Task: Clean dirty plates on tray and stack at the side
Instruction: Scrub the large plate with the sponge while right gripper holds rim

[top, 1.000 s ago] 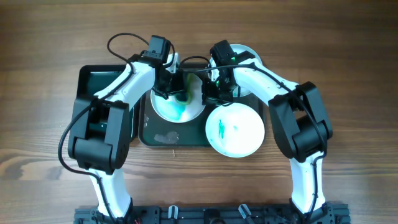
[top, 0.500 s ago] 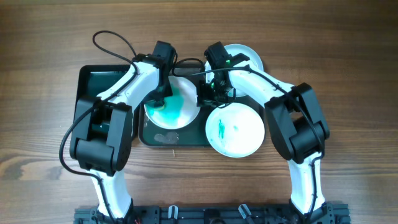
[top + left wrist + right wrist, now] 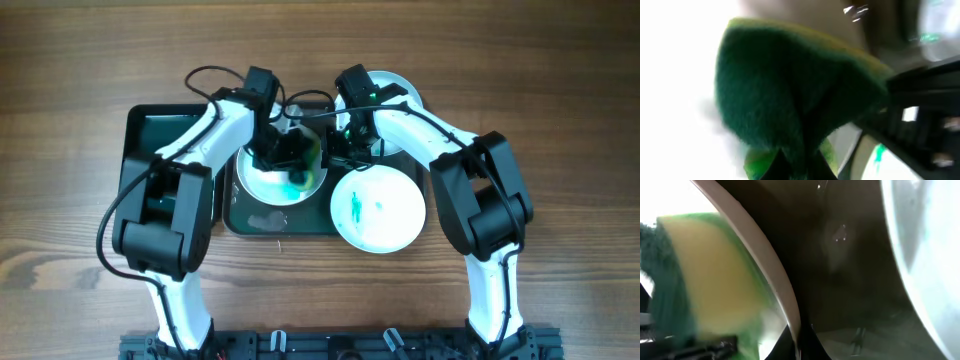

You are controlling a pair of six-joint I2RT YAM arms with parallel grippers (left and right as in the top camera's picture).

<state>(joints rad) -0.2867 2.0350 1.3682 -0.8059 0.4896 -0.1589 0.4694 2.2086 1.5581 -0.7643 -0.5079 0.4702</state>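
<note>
Scrubbing in progress, nothing stacked yet.
Tray point(image 3: 232, 218): centre.
Left plate point(image 3: 262, 185): on tray, teal-smeared; rim pinched by closed right gripper point(image 3: 337, 150).
Near-right plate point(image 3: 378, 208): smeared, overhanging tray edge.
Far plate point(image 3: 396, 88): smear visible.
Sponge point(image 3: 790, 90): clamped in left gripper point(image 3: 291, 158), pressed on left plate.

White teal-smeared plates point(image 3: 378, 208), dark grey-green tray point(image 3: 300, 215), green-and-yellow sponge point(image 3: 790, 90), brown wood-grain table point(image 3: 560, 80)

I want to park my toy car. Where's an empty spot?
Bare wood left of the black tray and right of the right arm. The middle is crowded: the left gripper holds the sponge on a plate, the right gripper pinching it.
</note>
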